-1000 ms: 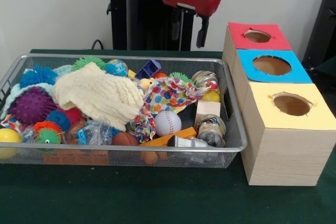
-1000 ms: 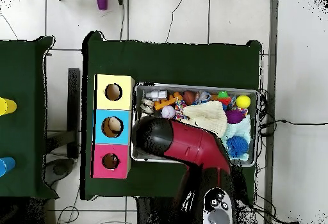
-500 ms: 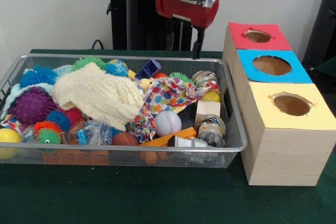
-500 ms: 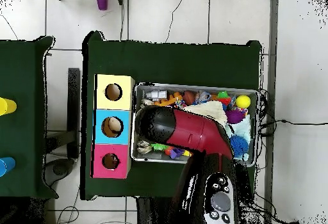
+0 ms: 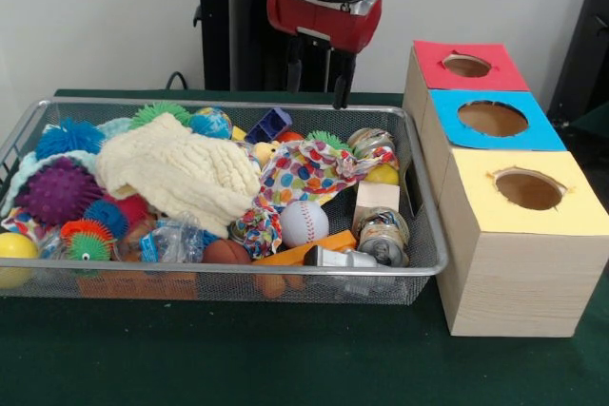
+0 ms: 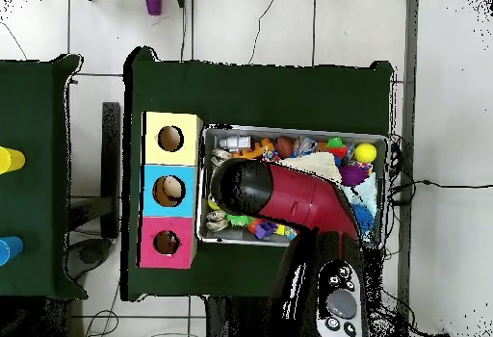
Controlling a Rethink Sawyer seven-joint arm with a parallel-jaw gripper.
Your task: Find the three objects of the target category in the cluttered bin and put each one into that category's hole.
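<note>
Bin (image 5: 433,259): wire mesh, silver, rectangular, crammed with toys, on a green cloth-covered table (image 5: 285,368).
Spiky balls: rubbery; left end of the bin holds a blue one (image 5: 68,137), a purple one (image 5: 57,191) and a small orange-and-green one (image 5: 88,241); a smooth yellow ball (image 5: 14,252) sits at the near left corner.
Cloth (image 5: 176,173): cream, knitted, crumpled, draped over the left-middle of the pile.
Rag (image 5: 314,170): spotted in many colours, soft, lying right of the cloth.
Baseball (image 5: 304,222): white with red stitching, one, near the front wall.
Block (image 5: 376,199): pale wood, cube-shaped, one, right of the baseball.
Jars: two crinkly, shiny ones, one (image 5: 383,236) below the block, one (image 5: 370,142) at the far right corner.
Gripper (image 5: 315,81): two thin dark fingers spread apart, nothing between them, hanging above the bin's right half; the baseball and block lie lower in the frontal picture, well apart from it.
Boxes: three wooden ones in a row beside the bin's right end, each with one round hole; tops yellow (image 5: 523,192), blue (image 5: 493,119), red (image 5: 466,65).
Arm (image 6: 289,198): glossy red and black, covering the bin's middle from above.
</note>
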